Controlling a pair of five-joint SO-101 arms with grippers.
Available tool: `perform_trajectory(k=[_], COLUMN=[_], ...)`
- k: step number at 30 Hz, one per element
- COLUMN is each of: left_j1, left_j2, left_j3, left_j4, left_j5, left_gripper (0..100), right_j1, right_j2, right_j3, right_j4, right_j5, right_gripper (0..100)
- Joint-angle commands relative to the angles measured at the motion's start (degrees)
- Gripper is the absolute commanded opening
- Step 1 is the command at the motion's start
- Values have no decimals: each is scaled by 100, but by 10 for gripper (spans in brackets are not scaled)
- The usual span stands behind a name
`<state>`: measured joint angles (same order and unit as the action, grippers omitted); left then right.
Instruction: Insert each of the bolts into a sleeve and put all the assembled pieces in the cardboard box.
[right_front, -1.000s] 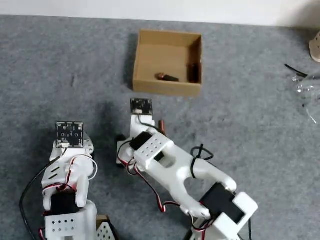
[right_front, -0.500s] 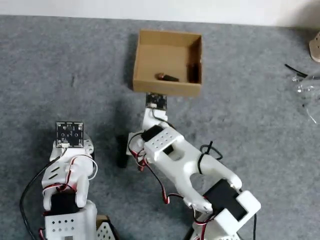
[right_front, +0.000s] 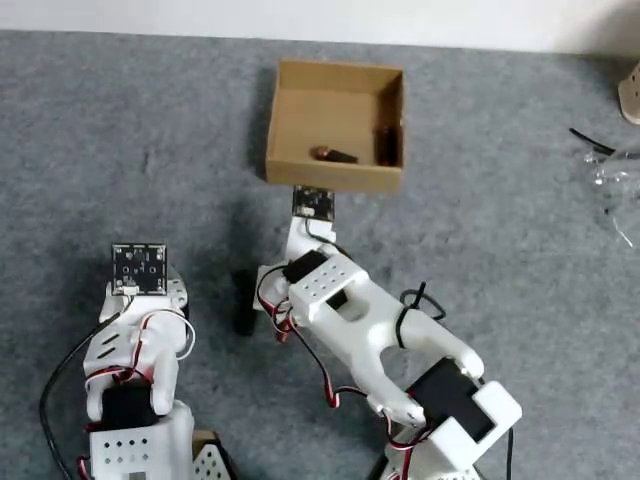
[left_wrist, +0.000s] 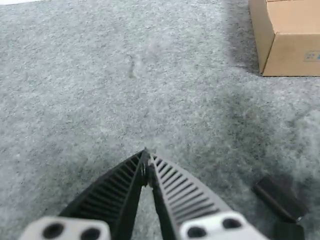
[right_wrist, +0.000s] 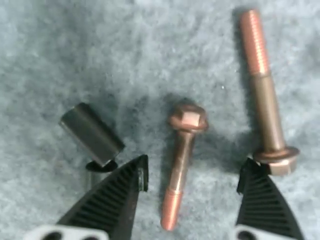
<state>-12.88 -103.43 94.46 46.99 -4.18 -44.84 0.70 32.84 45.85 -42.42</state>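
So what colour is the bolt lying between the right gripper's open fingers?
Coppery reddish brown. The bolt shows best in the right wrist view.

Right arm stretched forward, jaws spread wide; left arm tucked back, jaws closed

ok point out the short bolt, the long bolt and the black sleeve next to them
short bolt (right_wrist: 180, 162), right wrist view, on the shank between head and thread
long bolt (right_wrist: 264, 95), right wrist view, mid shank just past the thread
black sleeve (right_wrist: 92, 134), right wrist view, on its outer side wall
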Motion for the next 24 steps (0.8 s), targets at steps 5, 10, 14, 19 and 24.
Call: perform_trajectory(k=[5, 10, 14, 19, 24], left_j1=[-57, -57, -57, -57, -57], left_j2=[-57, -57, -57, -57, -57], left_j3=[-233, -242, -242, -242, -242], left_j4=[-105, -105, -105, -105, -105], left_j5=[53, 53, 53, 53, 53], left_gripper=[8, 8, 8, 8, 8], right_j1=[92, 92, 92, 92, 127], right_j2=[629, 1042, 1033, 1051, 1051], right_j3=[-13, -673, -1103, -1130, -1130], right_j4=[-127, 479, 910, 945, 954], right_j5=[-26, -53, -62, -26, -26], right_gripper=[266, 266, 266, 266, 266])
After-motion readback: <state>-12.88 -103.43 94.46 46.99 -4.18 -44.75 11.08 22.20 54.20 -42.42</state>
